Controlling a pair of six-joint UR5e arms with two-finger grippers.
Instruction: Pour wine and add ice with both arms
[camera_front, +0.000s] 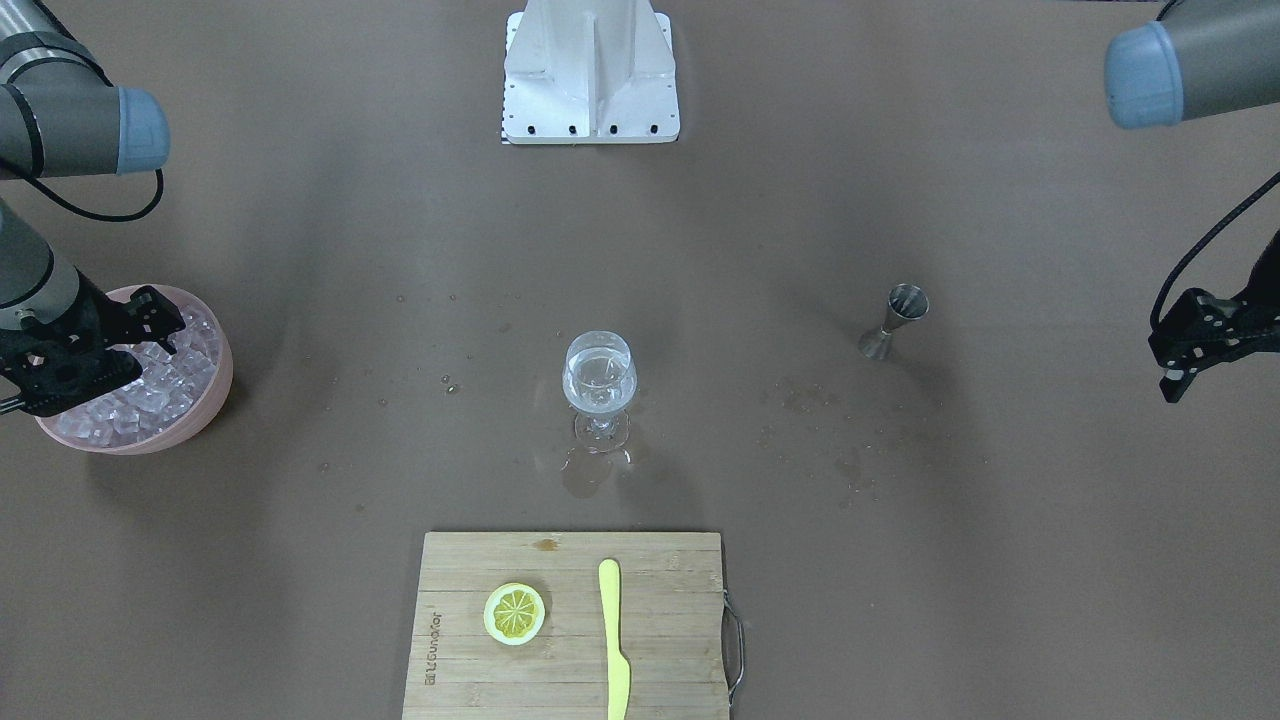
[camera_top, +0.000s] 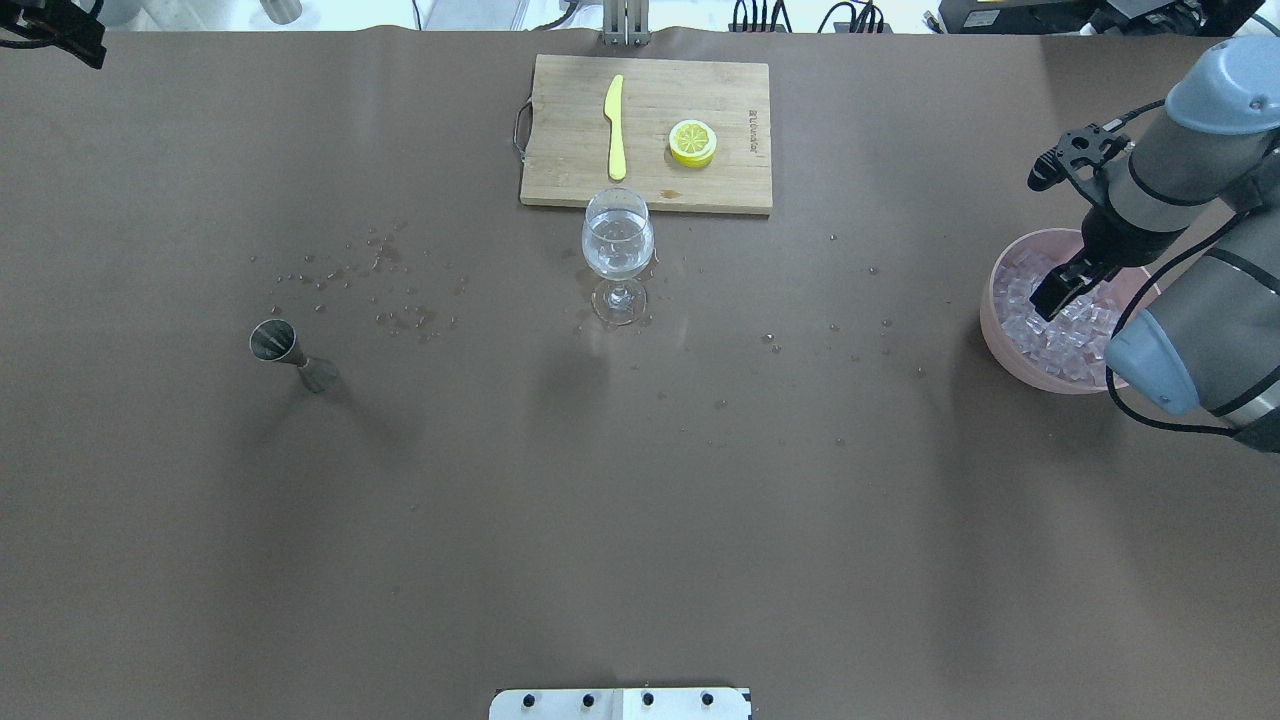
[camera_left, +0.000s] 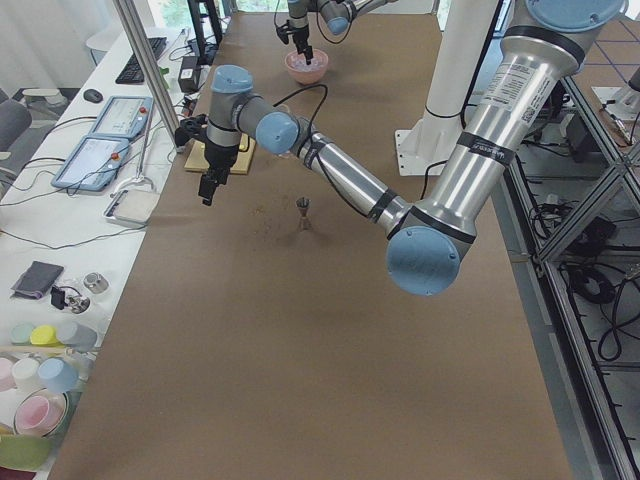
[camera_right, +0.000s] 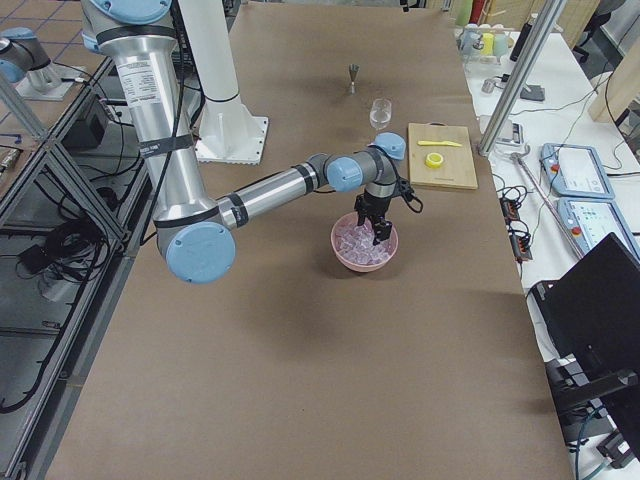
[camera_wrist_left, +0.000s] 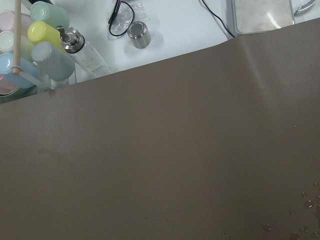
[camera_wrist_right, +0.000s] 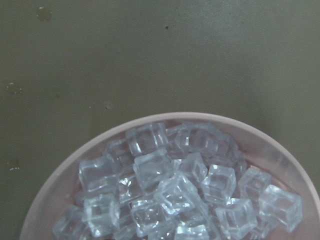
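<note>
A clear stemmed wine glass stands upright at the middle of the brown-covered desk. Its bowl holds the wine, a clear, water-like liquid that fills it partway. Small drops lie scattered on the desk around it.

Towards the robot's left, well apart from the glass, a small steel double-cone jigger stands upright with its open mouth up; what it holds cannot be made out.

At the robot's right, a round pink bowl is heaped with the ice, many small translucent cubes. The right claw points down into this bowl, with its tips at the cubes. Whether it is released or clenched cannot be told.

The left claw hangs tips-down over bare desk at the far left edge. Its state cannot be told either.

Beyond the glass lies a bamboo cutting board with a round yellow lemon slice and a yellow plastic knife. The knife's long axis points away from the robot. A printed word runs along the board's edge, too small to read surely.
</note>
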